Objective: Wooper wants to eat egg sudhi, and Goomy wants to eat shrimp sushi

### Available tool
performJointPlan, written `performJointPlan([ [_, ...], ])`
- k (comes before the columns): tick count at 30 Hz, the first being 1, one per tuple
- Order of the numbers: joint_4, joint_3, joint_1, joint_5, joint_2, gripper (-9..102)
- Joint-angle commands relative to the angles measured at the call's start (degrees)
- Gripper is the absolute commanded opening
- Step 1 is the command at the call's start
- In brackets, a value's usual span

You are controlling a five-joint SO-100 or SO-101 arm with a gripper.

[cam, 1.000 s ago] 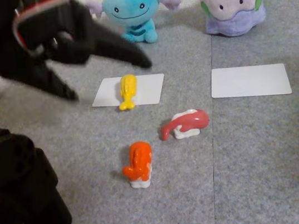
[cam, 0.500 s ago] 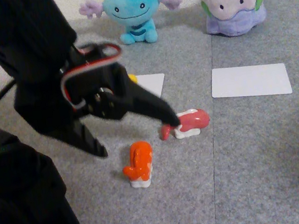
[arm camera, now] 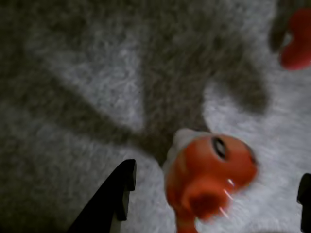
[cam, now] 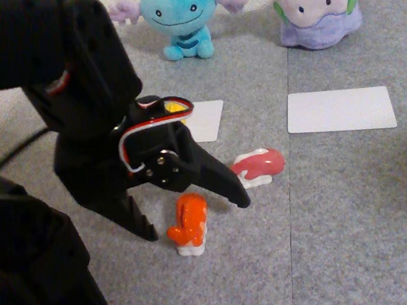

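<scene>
Nearest in the fixed view, the black arm fills the left side, and its gripper [cam: 196, 221] hangs with its fingers spread wide and grasping nothing, one tip on each side of the shrimp sushi [cam: 188, 225]. The left finger [cam: 139, 222] points down at the grey carpet-like mat [cam: 351, 215] just beside the piece, and the right finger [cam: 219, 182] slants past its upper right. The shrimp sushi stands on the mat, orange topping up, white rice at its foot. In the wrist view the same piece [arm camera: 209, 177] lies between the two dark finger tips [arm camera: 116, 194], blurred, with no clear contact on either side.

A little farther back and to the right in the fixed view lies a pink-red sushi [cam: 258, 166], close to the right finger. Behind the arm, a white card [cam: 206, 120] shows partly, and a sliver of the yellow egg sushi [cam: 173, 108] peeks out at the arm's edge beside it. A second white card [cam: 340, 110] lies bare well to the right.

At the far edge, the blue plush [cam: 181, 10] sits behind the left card and the lilac plush [cam: 317, 1] behind the right one.
</scene>
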Motion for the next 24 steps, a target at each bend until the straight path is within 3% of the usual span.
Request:
performJointPlan([
  [1, -3.2, -0.3, 0.4, 0.4, -4.7, 38],
  [18, -5.4, -0.6, 0.5, 0.8, -9.4, 5],
  [24, -5.6, -1.0, 0.5, 1.6, -9.4, 3],
])
